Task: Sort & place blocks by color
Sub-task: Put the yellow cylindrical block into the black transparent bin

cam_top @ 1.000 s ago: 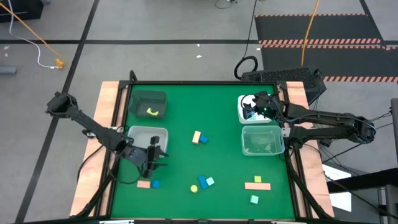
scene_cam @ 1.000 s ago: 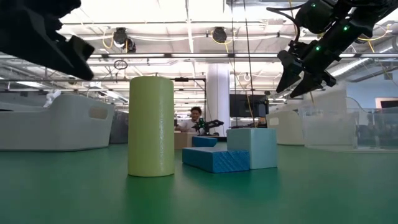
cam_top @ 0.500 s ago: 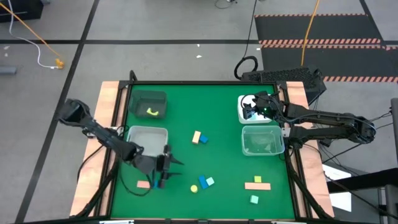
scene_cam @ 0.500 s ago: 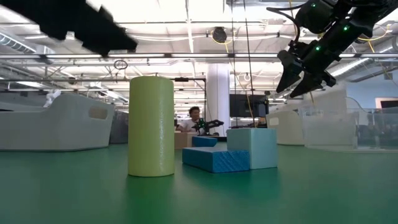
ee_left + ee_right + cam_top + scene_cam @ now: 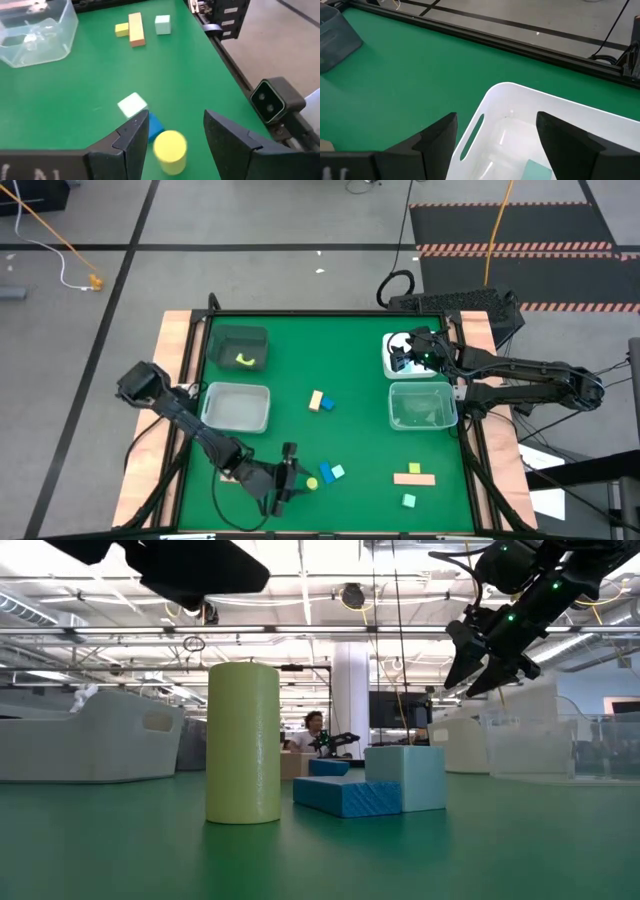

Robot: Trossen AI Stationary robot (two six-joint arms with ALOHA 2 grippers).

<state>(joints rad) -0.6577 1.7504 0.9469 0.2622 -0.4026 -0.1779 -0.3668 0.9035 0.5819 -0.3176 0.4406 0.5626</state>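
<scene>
My left gripper [image 5: 292, 476] is open near the table's front edge. Just ahead of its fingertips a yellow cylinder block [image 5: 170, 150] stands on end, untouched, with a blue block [image 5: 155, 127] and a mint block [image 5: 132, 105] lying beside it. Farther off on the table lie a salmon bar [image 5: 136, 29], a small yellow block [image 5: 121, 29] and a mint cube [image 5: 162, 24]. A peach and a blue block [image 5: 318, 401] lie mid-table. My right gripper [image 5: 402, 358] hangs open above the white bin [image 5: 520, 107], which holds a mint block [image 5: 540, 171].
A dark bin [image 5: 238, 347] at the far left holds a yellow-green piece. A light grey bin [image 5: 236, 406] stands at the left and a clear bin [image 5: 422, 405] at the right, near the white one. A camera [image 5: 274, 100] sits on the table's front edge.
My left gripper has swung from beside the left light grey bin toward the table's near edge and to the right, keeping about the same height, and now stands close to the yellow cylinder. The blocks have stayed in place.
</scene>
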